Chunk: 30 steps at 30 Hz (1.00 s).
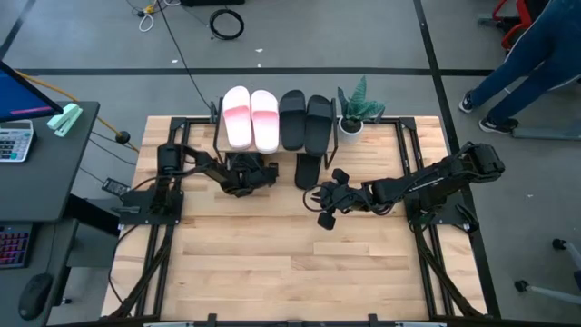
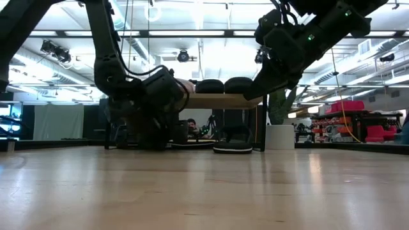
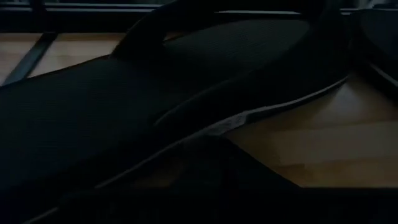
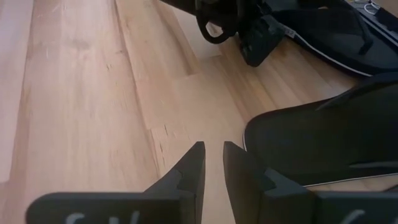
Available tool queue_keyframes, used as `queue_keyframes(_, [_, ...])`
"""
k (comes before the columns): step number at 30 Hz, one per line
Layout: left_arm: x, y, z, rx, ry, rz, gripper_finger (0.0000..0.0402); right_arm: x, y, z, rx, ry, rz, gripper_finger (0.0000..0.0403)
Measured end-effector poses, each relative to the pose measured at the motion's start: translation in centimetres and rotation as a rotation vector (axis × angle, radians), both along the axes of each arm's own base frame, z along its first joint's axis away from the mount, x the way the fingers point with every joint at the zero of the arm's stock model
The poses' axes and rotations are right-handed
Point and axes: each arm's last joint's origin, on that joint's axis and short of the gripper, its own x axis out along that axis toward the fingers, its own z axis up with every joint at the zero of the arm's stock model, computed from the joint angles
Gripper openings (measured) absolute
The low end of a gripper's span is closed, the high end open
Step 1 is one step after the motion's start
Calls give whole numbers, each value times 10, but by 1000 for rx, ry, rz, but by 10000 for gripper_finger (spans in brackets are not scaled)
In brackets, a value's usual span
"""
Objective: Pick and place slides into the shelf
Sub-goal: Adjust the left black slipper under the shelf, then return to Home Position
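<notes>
The shelf (image 1: 221,127) stands at the table's far edge with two pink slides (image 1: 251,118) and two black slides (image 1: 306,121) on its top board. One black flip-flop (image 1: 309,170) lies flat on the table, its toe under the shelf's right half. My right gripper (image 4: 212,149) hovers open just near of it, beside its heel (image 4: 323,140), touching nothing. My left gripper (image 1: 250,177) is low at the shelf's left half. A second black flip-flop (image 3: 155,93) fills its wrist view behind its closed fingers. The right wrist view shows this flip-flop (image 4: 329,37) low beside the left gripper.
A potted green plant (image 1: 356,109) stands right of the shelf at the far edge. Bare wood tabletop (image 1: 272,254) spreads across the near half. A desk with a calculator (image 1: 14,141) is left of the table, and a person's legs (image 1: 526,64) are far right.
</notes>
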Motion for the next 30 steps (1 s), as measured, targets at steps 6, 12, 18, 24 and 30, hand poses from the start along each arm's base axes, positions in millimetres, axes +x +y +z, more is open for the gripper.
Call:
queue_keyframes(6, [11,-11,5,-4,-33,-133,4,0,0,0,0,0,0,64])
queue_keyframes(12, [17,-22,9,47,13,-227,5,0,0,0,0,0,0,64])
queue_keyframes(18, [16,-35,14,197,90,-128,4,0,0,0,-1,1,1,64])
queue_keyframes(24, [14,-37,15,247,125,-88,3,0,0,0,-1,1,1,64])
queue_keyframes(30, [12,-24,16,260,129,-24,3,0,0,0,-1,1,1,64])
